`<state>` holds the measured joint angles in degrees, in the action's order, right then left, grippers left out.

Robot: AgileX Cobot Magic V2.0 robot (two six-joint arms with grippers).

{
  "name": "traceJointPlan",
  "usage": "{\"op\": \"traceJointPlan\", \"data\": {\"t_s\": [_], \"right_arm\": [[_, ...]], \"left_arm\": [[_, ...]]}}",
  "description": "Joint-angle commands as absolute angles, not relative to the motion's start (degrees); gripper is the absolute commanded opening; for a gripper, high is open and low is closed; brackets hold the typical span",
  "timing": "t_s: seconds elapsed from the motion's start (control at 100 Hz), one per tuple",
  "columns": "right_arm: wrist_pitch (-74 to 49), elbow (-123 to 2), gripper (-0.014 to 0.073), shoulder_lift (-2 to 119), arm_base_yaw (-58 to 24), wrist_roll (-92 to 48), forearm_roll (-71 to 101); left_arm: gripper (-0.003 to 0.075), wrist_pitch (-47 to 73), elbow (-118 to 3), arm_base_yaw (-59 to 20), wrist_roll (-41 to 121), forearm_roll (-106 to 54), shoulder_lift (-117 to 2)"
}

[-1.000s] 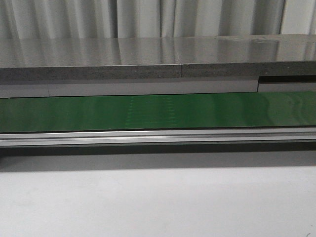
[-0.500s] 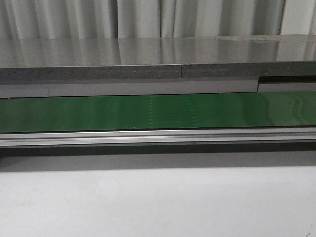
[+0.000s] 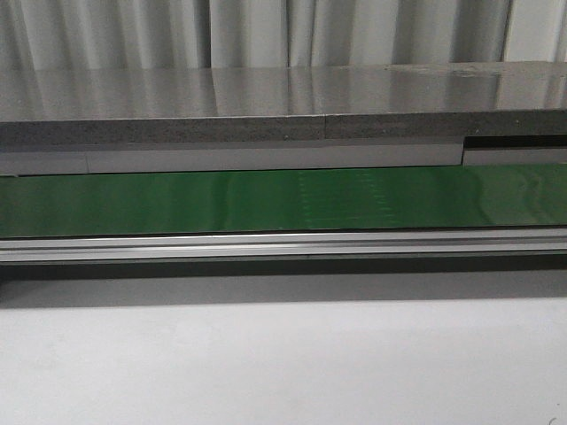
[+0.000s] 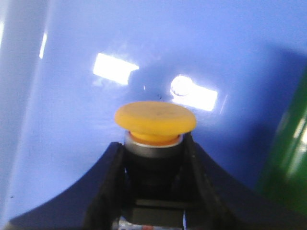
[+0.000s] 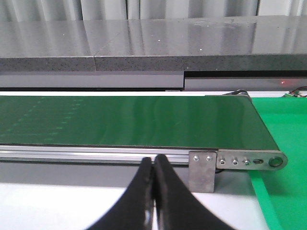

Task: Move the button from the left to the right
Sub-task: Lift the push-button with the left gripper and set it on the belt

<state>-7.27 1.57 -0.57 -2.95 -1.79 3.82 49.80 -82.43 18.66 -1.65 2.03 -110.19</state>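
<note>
My left fingers point(image 4: 153, 191) grip the button point(image 4: 154, 120) by its black body, over a blue surface point(image 4: 72, 96). My right fingers point(image 5: 153, 191) are pressed together, empty, facing the belt point(image 5: 124, 117). I should set it down further right.

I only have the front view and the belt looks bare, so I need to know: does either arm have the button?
Observer: Yes. The left gripper is shut on the button, yellow cap showing past the fingers.
Operator: Where is it?
Observer: Over a glossy blue surface, with a green edge at one side.
Operator: And the right arm?
Observer: The right gripper is shut on nothing, facing the green belt near its end roller.
</note>
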Motion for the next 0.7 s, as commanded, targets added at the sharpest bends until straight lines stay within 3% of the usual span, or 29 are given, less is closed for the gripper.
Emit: {"op": "traceJointPlan", "data": {"t_s": [0.0,0.69], "right_arm": [[-2.3,0.6,-0.0066,-1.6,-2.6,-1.8,3.4],[-2.3,0.6,-0.0066,-1.6,-2.6,-1.8,3.4]], "left_arm": [[-0.002,50.3,-85.1,18.3,-0.8,1.8,-104.0],[-0.002,57.6,-87.0,8.4,7.3,-2.9,-104.3]]}}
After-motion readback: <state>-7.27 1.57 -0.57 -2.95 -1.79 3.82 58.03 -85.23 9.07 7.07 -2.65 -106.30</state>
